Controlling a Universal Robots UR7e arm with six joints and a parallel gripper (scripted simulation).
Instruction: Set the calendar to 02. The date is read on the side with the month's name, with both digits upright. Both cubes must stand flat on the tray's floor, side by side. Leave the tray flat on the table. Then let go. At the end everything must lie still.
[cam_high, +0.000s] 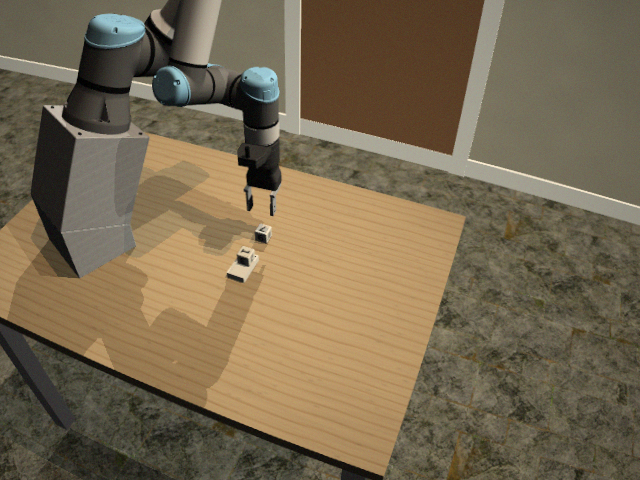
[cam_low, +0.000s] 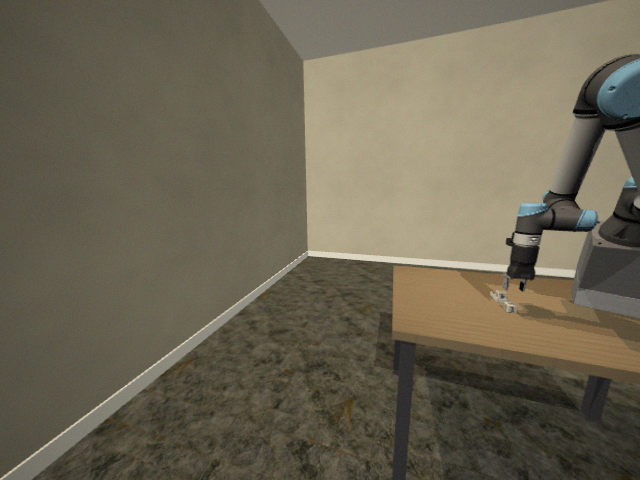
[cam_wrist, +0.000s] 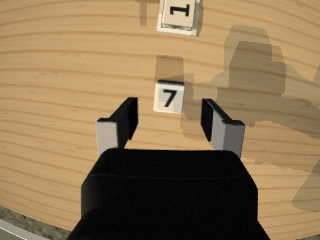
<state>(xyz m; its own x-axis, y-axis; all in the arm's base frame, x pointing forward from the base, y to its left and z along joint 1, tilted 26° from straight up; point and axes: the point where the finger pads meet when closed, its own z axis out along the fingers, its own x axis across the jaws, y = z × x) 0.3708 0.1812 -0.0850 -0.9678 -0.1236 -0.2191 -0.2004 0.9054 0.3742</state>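
Observation:
A small white tray lies flat on the wooden table. One white cube stands in one end of it with a 1 on top; the tray's other half is bare. A second cube stands on the table apart from the tray, with a 7 on top. My gripper is open and empty. It hangs a little above the loose cube, fingers to either side of it, not touching it.
The robot's grey base stands at the table's left rear. The table's edges lie far from the cubes. A wall with a brown panel is behind the table.

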